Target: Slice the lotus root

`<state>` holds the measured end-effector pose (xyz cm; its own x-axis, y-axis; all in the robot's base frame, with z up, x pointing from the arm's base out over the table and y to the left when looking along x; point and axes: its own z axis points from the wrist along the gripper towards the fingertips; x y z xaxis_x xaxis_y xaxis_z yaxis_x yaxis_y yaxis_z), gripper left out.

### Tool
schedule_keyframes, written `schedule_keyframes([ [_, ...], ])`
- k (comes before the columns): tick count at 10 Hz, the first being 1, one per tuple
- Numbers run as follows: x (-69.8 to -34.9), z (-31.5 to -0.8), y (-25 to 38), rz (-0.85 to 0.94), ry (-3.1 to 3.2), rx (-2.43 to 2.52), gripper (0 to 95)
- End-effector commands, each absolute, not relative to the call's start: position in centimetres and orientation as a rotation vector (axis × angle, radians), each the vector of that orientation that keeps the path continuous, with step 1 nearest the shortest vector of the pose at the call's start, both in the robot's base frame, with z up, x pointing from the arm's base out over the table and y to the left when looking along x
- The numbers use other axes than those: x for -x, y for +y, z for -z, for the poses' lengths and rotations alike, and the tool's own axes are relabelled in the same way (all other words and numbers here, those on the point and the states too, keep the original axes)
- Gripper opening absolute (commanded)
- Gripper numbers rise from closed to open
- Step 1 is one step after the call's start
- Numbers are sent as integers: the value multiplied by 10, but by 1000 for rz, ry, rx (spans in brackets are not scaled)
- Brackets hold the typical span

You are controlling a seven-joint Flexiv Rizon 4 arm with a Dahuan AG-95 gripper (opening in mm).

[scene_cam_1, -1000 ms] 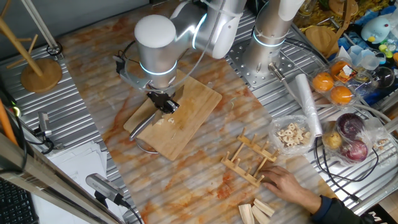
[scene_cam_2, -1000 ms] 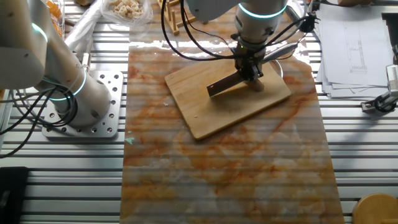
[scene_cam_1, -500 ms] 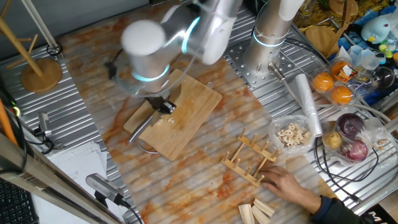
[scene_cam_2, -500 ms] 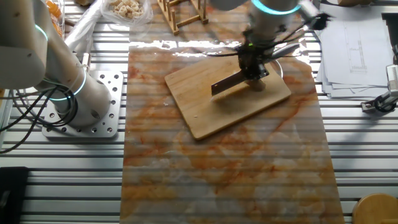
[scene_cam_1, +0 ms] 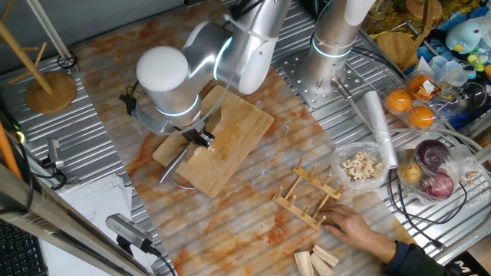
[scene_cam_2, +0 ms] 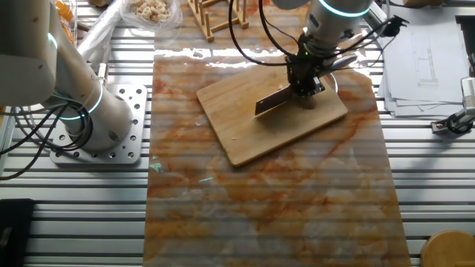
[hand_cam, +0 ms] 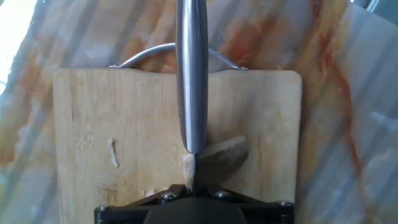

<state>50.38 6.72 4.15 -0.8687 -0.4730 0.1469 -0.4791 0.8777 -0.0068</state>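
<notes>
Hand view alone shows the marbled tabletop [hand_cam: 323, 74] under the wooden cutting board [hand_cam: 87, 124], with the gripper [hand_cam: 189, 186] clamped on a knife [hand_cam: 191, 74] beside the lotus root [hand_cam: 221, 154]. One fixed view adds a clear bag of holed slices [scene_cam_1: 360, 165] and a person's hand [scene_cam_1: 354, 224] near the wooden rack [scene_cam_1: 311, 195].

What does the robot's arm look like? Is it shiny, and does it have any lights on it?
Yes, it's shiny. The arm is made of fat, round silver-grey tubes, with a white dome-shaped cap on one joint. Thin rings glow bright blue-white around the joints. Black cables loop along its side. The claw at the end is small, dark and boxy.
</notes>
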Motion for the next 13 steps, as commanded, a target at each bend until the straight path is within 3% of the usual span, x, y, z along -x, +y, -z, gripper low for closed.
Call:
schedule_keyframes([
  [1,-499,-37,64,-42,-2879,-744,0],
  [4,-498,-75,61,-35,-2851,-757,0],
  [13,-510,-69,43,-60,-2925,-749,0],
])
